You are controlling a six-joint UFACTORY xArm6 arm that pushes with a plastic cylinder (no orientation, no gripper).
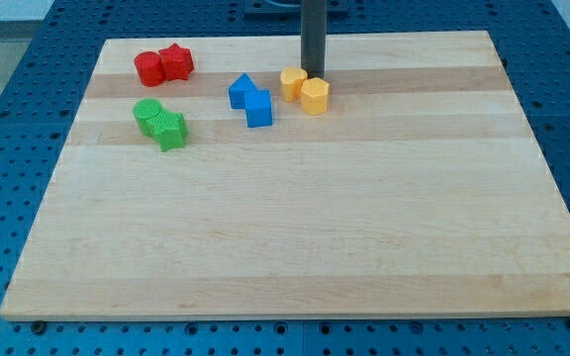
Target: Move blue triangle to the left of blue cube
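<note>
The near half of the wooden tabletop [295,247] carries nothing; all blocks are grouped toward the view's top. Nearest of these is a green pair at the view's left: a green star-like block [170,130] touching a rounder green block [147,112] just behind it. Slightly farther back, near the centre, the blue cube [259,108] is recorded in contact with the blue triangle [241,90], which sits at the cube's upper-left corner, partly behind it. To the view's right of the blue pair, two yellow blocks are seen touching: a yellow block with a heart-like top [315,96] and a second yellow block [293,82], shape not resolved. Farthest back at the view's left, a red round block [148,68] abuts a red star-like block [176,61]. The tool is a plain rod with no jaws, so no open or closed state applies; its tip [313,74] is set down just behind the yellow pair, well apart from the blue blocks. Progress is judged partial: the triangle is leftward but also behind the cube, so it remains to be brought squarely alongside the left face.
</note>
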